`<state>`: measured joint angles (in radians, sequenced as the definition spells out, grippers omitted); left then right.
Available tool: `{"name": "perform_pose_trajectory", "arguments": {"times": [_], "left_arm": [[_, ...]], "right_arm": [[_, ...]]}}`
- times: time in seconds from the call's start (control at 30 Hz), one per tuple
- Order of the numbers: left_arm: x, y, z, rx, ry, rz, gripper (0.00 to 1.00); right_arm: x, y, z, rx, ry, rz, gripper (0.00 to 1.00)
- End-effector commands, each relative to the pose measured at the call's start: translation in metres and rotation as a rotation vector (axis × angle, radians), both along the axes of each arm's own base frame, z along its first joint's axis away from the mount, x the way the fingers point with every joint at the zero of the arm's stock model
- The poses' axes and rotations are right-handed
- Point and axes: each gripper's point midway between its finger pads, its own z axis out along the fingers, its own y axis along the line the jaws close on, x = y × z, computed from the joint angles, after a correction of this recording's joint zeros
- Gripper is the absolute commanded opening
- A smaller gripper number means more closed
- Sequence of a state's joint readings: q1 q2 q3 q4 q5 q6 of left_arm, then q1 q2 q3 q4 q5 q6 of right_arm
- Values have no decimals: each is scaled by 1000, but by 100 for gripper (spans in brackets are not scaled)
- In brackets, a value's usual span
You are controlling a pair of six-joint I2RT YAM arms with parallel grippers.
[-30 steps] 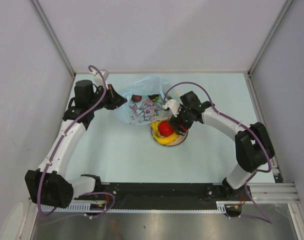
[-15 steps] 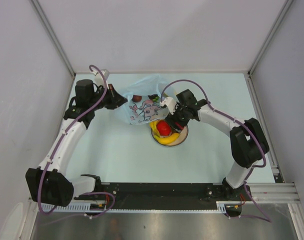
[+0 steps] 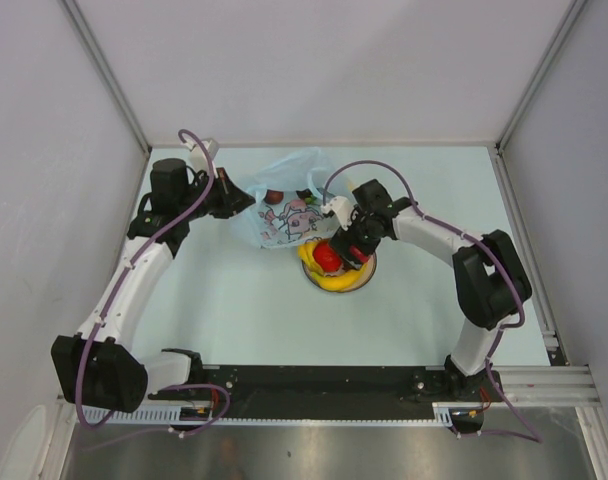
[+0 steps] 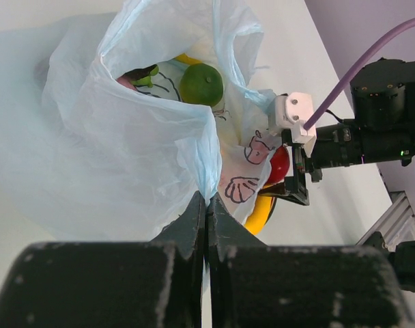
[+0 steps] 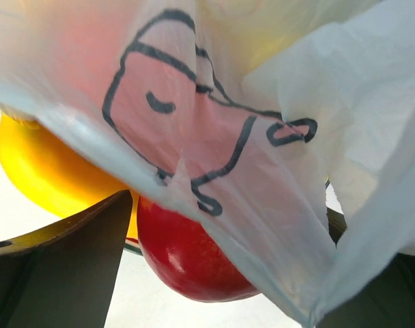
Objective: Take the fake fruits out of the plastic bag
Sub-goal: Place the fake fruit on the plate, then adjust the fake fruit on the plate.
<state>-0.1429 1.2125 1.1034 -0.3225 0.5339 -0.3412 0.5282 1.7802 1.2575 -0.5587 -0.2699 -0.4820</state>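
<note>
The light-blue plastic bag (image 3: 284,212) lies at the back of the table, mouth open. My left gripper (image 3: 240,203) is shut on its rim (image 4: 206,179). Inside the bag lie a green fruit (image 4: 201,84), a dark red one (image 3: 273,196) and a dark one (image 3: 306,193). A red apple (image 3: 329,258) and a yellow banana (image 3: 331,281) rest on the plate (image 3: 368,270) in front of the bag. My right gripper (image 3: 337,249) stands open around the apple (image 5: 187,266). Its left finger (image 5: 57,273) is just apart from the fruit. Bag film (image 5: 262,102) drapes over the apple and hides the right finger.
White walls with metal rails close the table at the back and both sides. The black base rail (image 3: 324,380) runs along the near edge. The right arm (image 3: 434,235) reaches in from the right.
My right gripper has slid left, closer to the bag, and its jaws have spread wider around the red apple. The left gripper has kept its pinch on the bag.
</note>
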Motion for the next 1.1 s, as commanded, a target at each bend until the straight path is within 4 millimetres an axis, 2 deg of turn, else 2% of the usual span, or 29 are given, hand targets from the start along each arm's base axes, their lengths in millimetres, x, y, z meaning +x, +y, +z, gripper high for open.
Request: {"name": "perform_pose_trajectory", "arguments": {"times": [0.0, 0.2, 0.27, 0.33, 0.37, 0.4, 0.53, 0.73, 0.8, 1.07], "left_arm": [[2, -1, 20, -29, -55, -13, 0], [0, -3, 19, -35, -52, -21, 0], [-1, -3, 17, -38, -43, -20, 0], [-1, -3, 17, -40, -41, -18, 0], [-2, -3, 16, -39, -41, -20, 0], [-2, -3, 16, -40, -41, -19, 0], [-2, -3, 19, -40, -50, -19, 0], [-5, 0, 21, -26, -62, -12, 0], [-7, 1, 22, -20, -69, -13, 0], [-4, 3, 28, -3, -91, -3, 0]], "right_arm": [[-5, -1, 23, 35, -5, -8, 100], [-20, -4, 51, 61, -23, -5, 100], [-20, -3, 70, 75, -79, 9, 100], [-29, 2, 81, 101, -102, 89, 100], [-37, 5, 88, 98, -138, 184, 99], [-43, 8, 88, 98, -144, 241, 97], [-59, 20, 74, 81, -161, 412, 88], [-62, 44, 45, 41, -183, 593, 73], [-67, 43, 28, 9, -146, 632, 71], [-76, 30, -12, -66, -14, 640, 66]]}}
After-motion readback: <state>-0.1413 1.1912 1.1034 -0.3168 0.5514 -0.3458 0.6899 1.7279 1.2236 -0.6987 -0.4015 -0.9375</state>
